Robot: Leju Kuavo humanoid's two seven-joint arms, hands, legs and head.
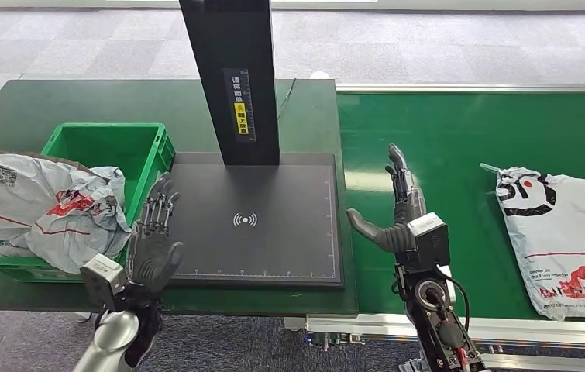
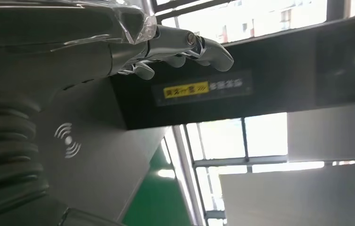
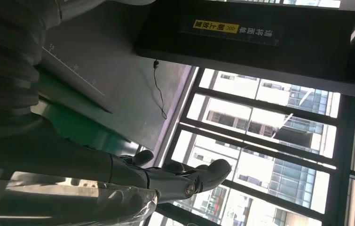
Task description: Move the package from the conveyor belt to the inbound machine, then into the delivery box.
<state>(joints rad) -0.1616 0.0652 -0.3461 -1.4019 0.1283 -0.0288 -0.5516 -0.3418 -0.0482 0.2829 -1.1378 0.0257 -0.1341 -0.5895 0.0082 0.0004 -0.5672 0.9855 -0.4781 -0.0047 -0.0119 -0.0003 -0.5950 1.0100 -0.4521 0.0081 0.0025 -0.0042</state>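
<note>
Here the package (image 1: 564,236) lies on the conveyor belt (image 1: 444,132), well apart from the right hand (image 1: 397,213). Both hands, left hand (image 1: 153,240) included, are empty, fingers spread.

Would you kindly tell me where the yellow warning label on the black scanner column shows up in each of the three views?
Head view: the yellow label sits on the black column's front face, upper centre.
Left wrist view: the label lies on the dark column, beyond the left hand's fingers.
Right wrist view: the label is near the picture's upper edge.
Shared landmark: the black scanning plate.
</note>
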